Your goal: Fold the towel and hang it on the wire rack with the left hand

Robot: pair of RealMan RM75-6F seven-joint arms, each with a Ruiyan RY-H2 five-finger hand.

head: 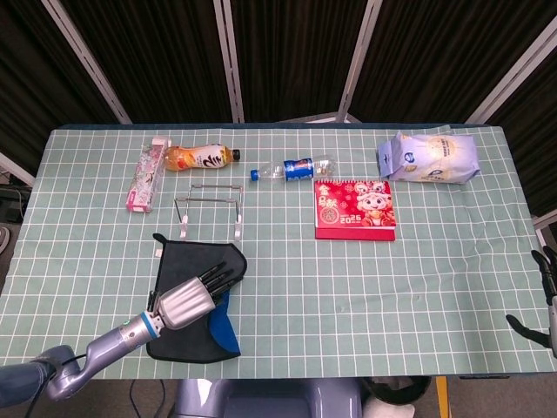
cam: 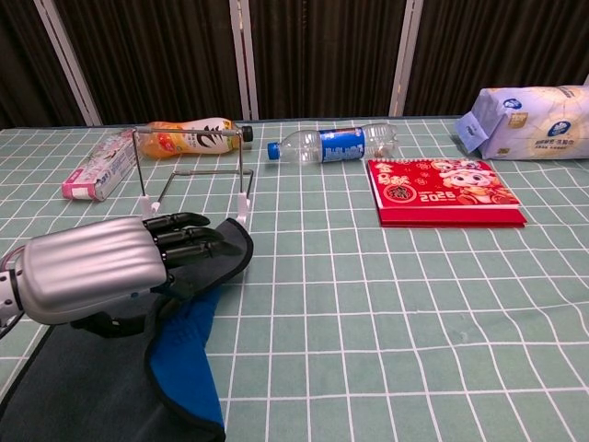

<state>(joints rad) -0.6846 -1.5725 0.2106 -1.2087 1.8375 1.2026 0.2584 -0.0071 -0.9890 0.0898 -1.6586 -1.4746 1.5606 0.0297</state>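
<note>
A dark towel lies at the table's front left, its right side lifted and turned over toward the left so the blue underside shows. My left hand grips that turned edge, and the chest view shows the cloth draped around the fingers of the left hand. Just behind the towel stands the small wire rack, also in the chest view as the rack. Only the fingers and part of the palm of my right hand show at the right edge of the head view.
Behind the rack lie a pink box, an orange drink bottle and a clear bottle with a blue label. A red calendar sits mid-table and a white-blue bag at the back right.
</note>
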